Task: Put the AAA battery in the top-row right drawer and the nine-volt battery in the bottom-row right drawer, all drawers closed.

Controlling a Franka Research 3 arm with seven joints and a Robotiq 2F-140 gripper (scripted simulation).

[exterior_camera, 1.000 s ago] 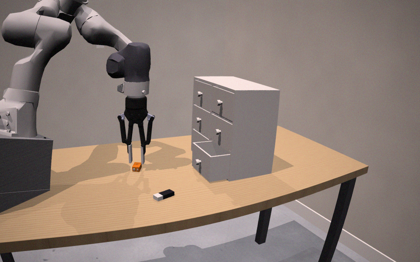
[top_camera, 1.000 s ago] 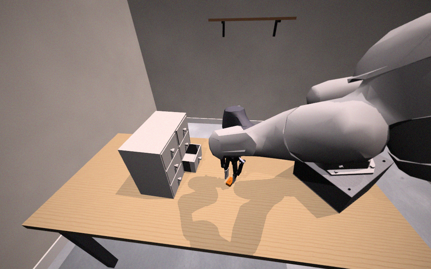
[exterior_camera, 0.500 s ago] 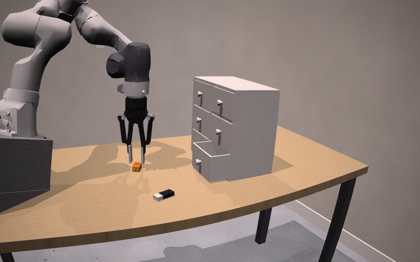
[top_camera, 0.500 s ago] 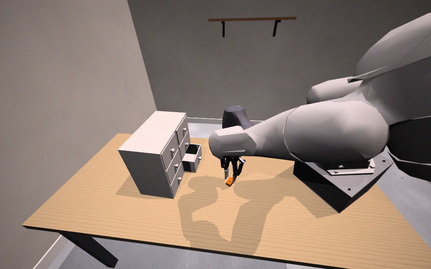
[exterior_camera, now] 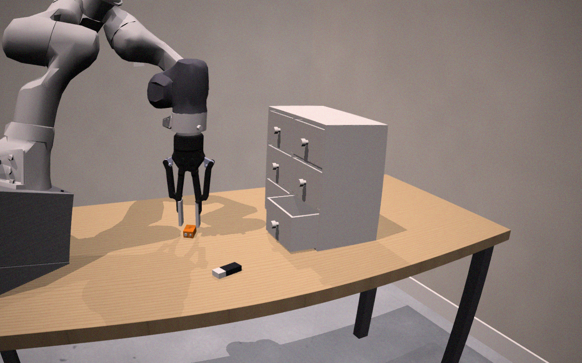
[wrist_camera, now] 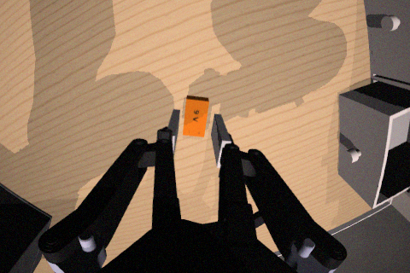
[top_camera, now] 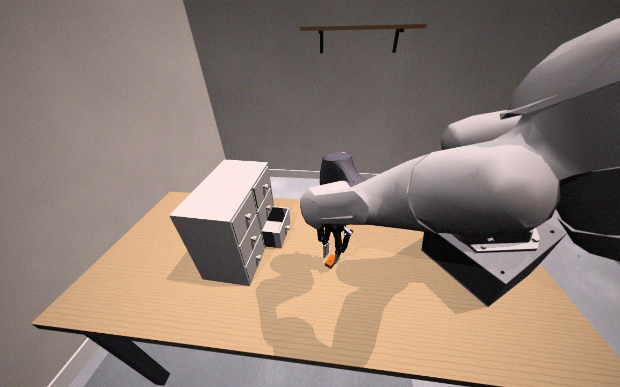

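Note:
The orange nine-volt battery [top_camera: 330, 260] [exterior_camera: 189, 232] [wrist_camera: 194, 130] lies flat on the table. My gripper [top_camera: 331, 256] [exterior_camera: 189, 225] [wrist_camera: 196, 122] points down just above it, partly open, one finger to each side, holding nothing. The small white chest [top_camera: 221, 187] [exterior_camera: 351, 180] stands upright. Its bottom-row right drawer [top_camera: 282, 236] [exterior_camera: 299, 232] [wrist_camera: 363, 125] is pulled partly out; the part of its inside that shows holds nothing. The top-row right drawer [top_camera: 262, 181] [exterior_camera: 308, 130] looks pushed in, as do the others. The AAA battery is not seen in any view.
A black and white block [exterior_camera: 227, 269] lies on the table [top_camera: 158, 308] [exterior_camera: 149, 311], in front of the chest and off to the right side. The robot's dark base [top_camera: 466, 269] [exterior_camera: 26, 225] stands opposite the drawer fronts. The open drawer sticks out toward the gripper's side.

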